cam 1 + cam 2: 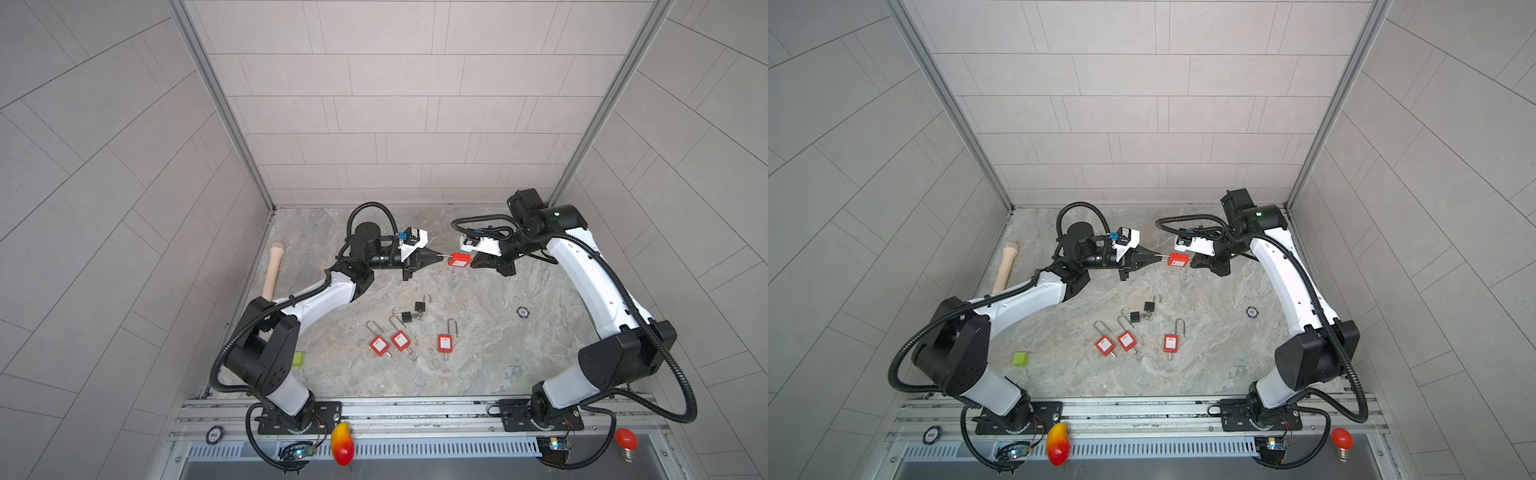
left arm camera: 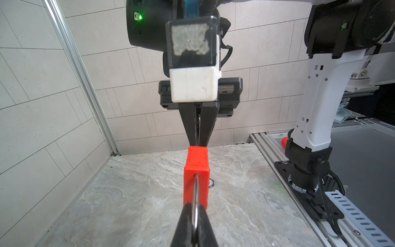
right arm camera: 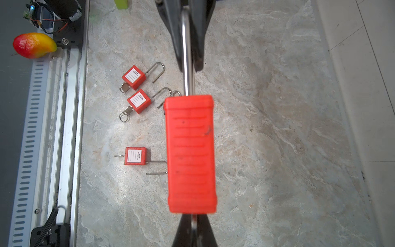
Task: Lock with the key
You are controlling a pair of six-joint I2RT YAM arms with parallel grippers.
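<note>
A red padlock (image 1: 460, 260) (image 1: 1177, 260) hangs in the air over the back of the table, lying level between my two grippers. My left gripper (image 2: 195, 208) (image 1: 444, 258) is shut on its steel shackle (image 2: 196, 192), which runs straight out from the body (image 2: 195, 171). At the opposite end, my right gripper (image 3: 194, 217) (image 1: 473, 264) is shut just under the body (image 3: 191, 154). A thin silver sliver of the key (image 3: 194, 224) shows between its fingers; the rest of the key is hidden.
On the marble table lie three red padlocks (image 1: 379, 345) (image 1: 401, 340) (image 1: 444, 343) with open shackles and keys, and two small black padlocks (image 1: 406, 318) (image 1: 420, 306). A poker chip (image 1: 523, 311) lies right, a green block (image 1: 298, 359) and wooden handle (image 1: 273, 270) left.
</note>
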